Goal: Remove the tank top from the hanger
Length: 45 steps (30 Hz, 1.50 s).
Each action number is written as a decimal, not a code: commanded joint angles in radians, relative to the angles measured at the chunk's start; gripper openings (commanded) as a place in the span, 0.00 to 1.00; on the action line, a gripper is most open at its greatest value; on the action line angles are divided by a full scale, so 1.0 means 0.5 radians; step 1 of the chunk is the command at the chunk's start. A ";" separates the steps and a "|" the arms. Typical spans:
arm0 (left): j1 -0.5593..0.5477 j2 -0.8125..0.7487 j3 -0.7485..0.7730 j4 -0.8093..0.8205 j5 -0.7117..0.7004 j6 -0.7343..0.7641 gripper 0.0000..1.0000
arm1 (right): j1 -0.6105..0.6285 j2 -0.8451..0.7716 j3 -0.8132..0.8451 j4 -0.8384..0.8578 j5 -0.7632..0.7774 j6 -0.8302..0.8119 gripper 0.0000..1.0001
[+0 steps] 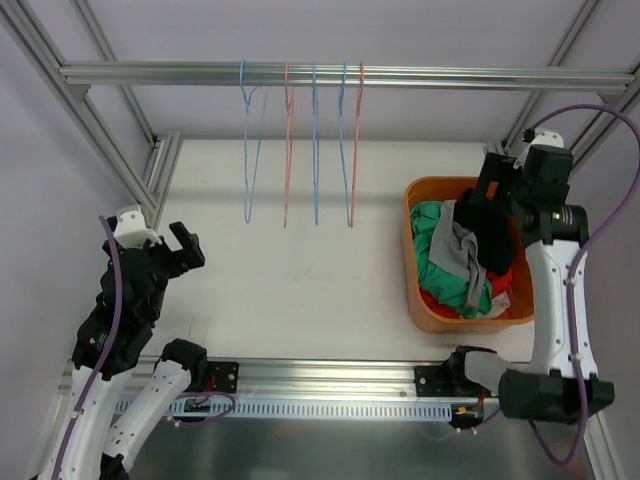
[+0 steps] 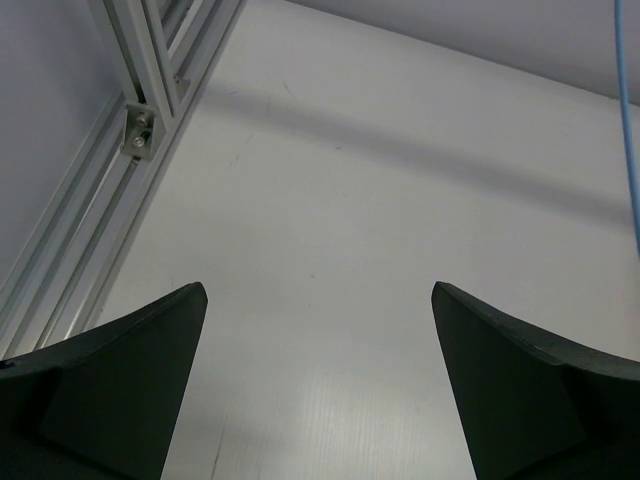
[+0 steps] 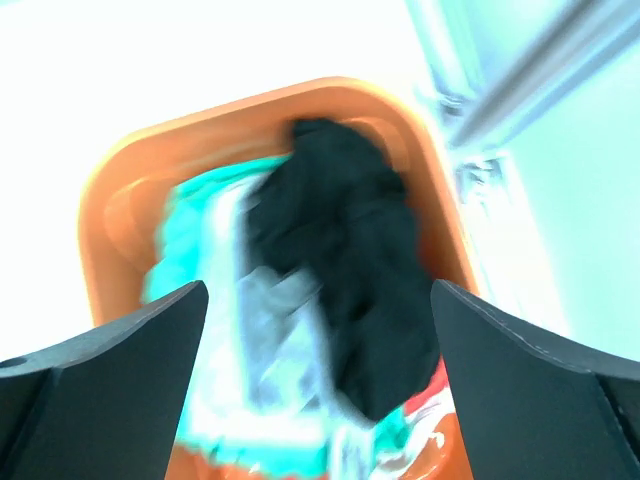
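Right claw [image 3: 318, 300] hangs spread wide above the black garment [image 3: 350, 250] heaped in the orange bin [image 3: 100, 220]; left claw [image 2: 318, 295] gapes open over the counter [image 2: 330, 180].

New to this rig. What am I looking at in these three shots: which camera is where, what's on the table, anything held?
Two robot arms are bolted at the near edge of a table, each ending in a two-finger gripper. The top picture looks down from above and behind them. The other two come from wrist cameras; the dark wedges at the bottom are each gripper's own fingers. The left gripper is open over the table. The right gripper is open above an orange bin of clothes, a black garment on top; that view is blurred. Bare blue and red wire hangers hang from the rail. Nothing is held.
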 commanded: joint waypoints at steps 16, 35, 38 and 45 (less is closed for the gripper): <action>0.050 -0.147 0.304 -0.108 0.216 0.235 0.99 | 0.759 -1.631 -0.033 -1.045 0.238 -0.097 1.00; 0.050 -0.316 -0.157 -0.046 0.045 0.094 0.99 | 0.836 -1.674 -0.475 -0.859 0.345 -0.036 1.00; 0.053 -0.316 -0.181 -0.037 0.045 0.088 0.99 | 0.836 -1.696 -0.514 -0.852 0.358 -0.045 0.99; 0.081 -0.270 -0.215 -0.006 0.134 0.091 0.99 | 0.839 -1.729 -0.597 -0.807 0.367 -0.082 0.99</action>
